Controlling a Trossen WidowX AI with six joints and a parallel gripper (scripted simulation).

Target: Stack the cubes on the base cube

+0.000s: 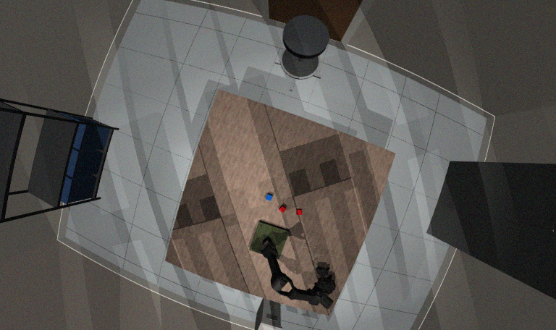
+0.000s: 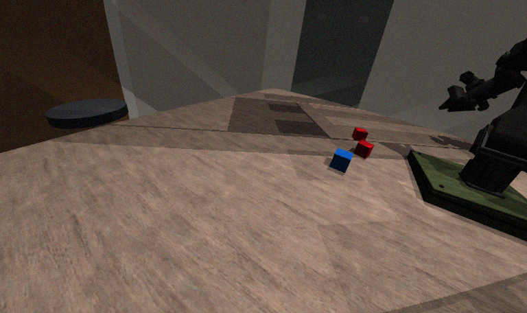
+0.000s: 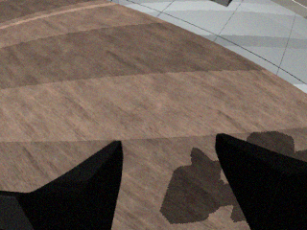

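Observation:
A blue cube (image 1: 268,197) (image 2: 342,160) rests on the wooden table (image 1: 233,146) (image 2: 194,216). One red cube (image 1: 282,209) (image 2: 364,149) sits near it, turned at an angle. Another red cube (image 1: 299,211) (image 2: 360,134) lies farther right in the top view, and behind the first red cube in the exterior view. The three cubes stand apart, none stacked. Only colour sets the blue cube apart. My gripper (image 3: 169,145) is open and empty, raised above the table's lower right part in the top view, well away from the cubes. No cube shows in the wrist view.
The arm's green base plate (image 1: 257,244) (image 2: 431,169) lies close to the cubes, on the arm's side. Dark shadows cross the table, and the arm's shadow (image 3: 189,196) shows below the fingers. A round black stool (image 1: 305,35) (image 2: 87,109) stands beyond the table edge.

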